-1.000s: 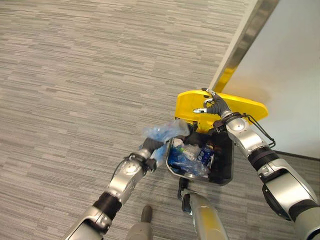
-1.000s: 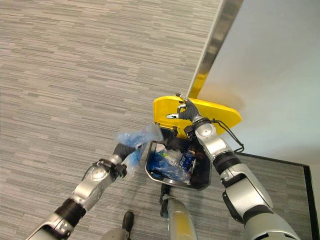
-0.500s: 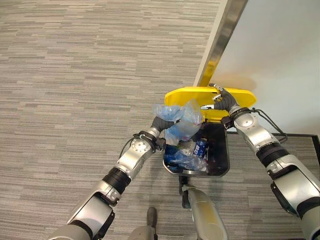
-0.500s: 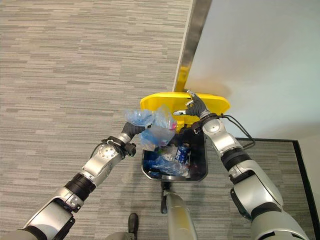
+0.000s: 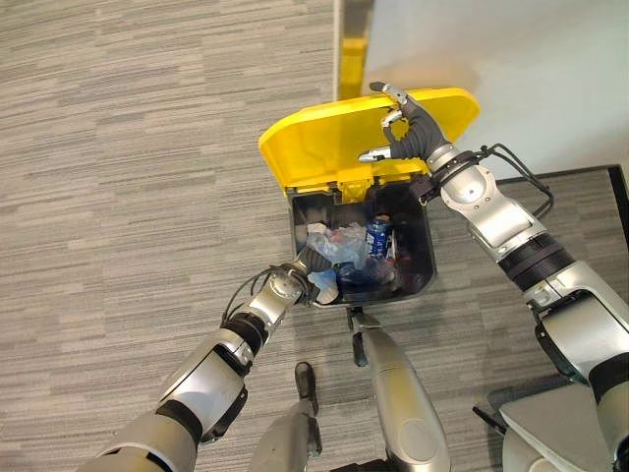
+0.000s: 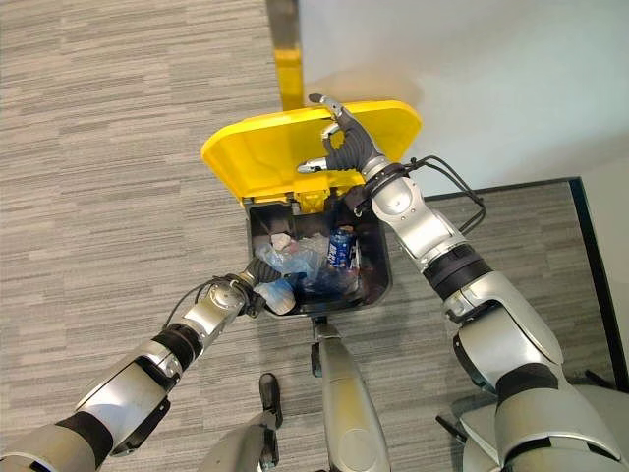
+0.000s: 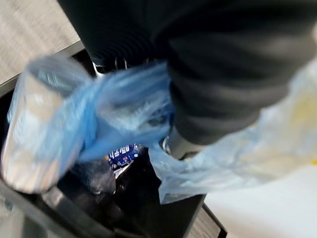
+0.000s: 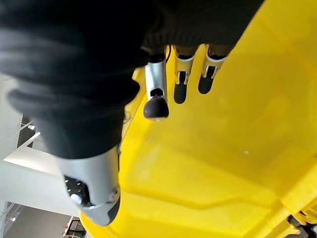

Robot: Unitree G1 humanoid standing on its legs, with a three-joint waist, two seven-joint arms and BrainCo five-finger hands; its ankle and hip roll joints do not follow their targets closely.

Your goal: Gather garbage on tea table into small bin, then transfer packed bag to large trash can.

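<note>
since a second ago: bag (image 5: pixel 339 246) carried from beside the can into it. left hand (image 5: pixel 313 262), at near rim, fingers curled round bag. right hand (image 5: pixel 408 126), beyond, flat-fingered, props yellow lid (image 5: pixel 324 147). step: transfer to trash can (image 5: pixel 418 270). next: loosen fingers, drop bag.

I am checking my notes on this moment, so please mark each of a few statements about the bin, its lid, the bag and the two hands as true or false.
1. The yellow lid of the black bin is shut. False: it stands open.
2. The right hand rests against the lid. True.
3. The blue bag lies on the carpet beside the bin. False: it is at the bin's opening, in the left hand.
4. The bin already holds rubbish, with a blue can among it. True.
5. The right hand holds the bag. False: its straight fingers touch only the lid.
</note>
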